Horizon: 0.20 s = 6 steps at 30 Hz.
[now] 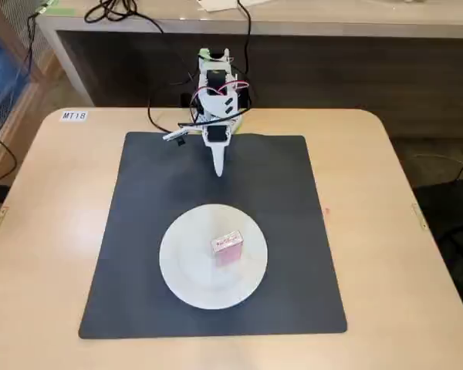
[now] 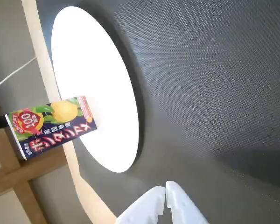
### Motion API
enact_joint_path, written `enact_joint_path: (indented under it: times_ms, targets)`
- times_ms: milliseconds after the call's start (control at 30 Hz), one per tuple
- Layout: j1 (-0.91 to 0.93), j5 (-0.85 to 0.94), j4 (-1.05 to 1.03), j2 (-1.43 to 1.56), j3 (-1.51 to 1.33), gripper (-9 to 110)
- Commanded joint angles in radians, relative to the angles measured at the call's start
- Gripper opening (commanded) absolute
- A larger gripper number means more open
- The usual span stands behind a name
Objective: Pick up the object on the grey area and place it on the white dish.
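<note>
The object point(image 1: 227, 247) is a small pink-red box with a white top, standing on the white dish point(image 1: 187, 270) a little right of its centre. The round dish lies on the grey area point(image 1: 139, 223), a dark square mat, toward its front. My gripper point(image 1: 219, 171) hangs over the back of the mat, well clear of the dish, shut with nothing in it. In the wrist view the object point(image 2: 51, 126) shows a printed side with a yellow fruit, at the edge of the dish point(image 2: 93, 70). There the mat point(image 2: 214, 93) fills the right, and my gripper point(image 2: 166, 187) shows its fingertips pressed together.
The mat lies on a light wooden table point(image 1: 393, 231) with a label reading MT18 point(image 1: 73, 116) at the back left. Black cables point(image 1: 158, 119) trail from the arm's base at the back. A low shelf unit point(image 1: 332, 69) stands behind the table.
</note>
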<state>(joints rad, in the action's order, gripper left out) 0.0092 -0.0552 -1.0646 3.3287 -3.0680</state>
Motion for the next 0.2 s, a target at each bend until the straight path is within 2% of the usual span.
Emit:
enact_joint_path:
  times_ms: [0, 167]
  targets:
    - [0.000, 0.009, 0.008, 0.023, -0.051, 0]
    - [0.000, 0.009, 0.008, 0.023, -0.051, 0]
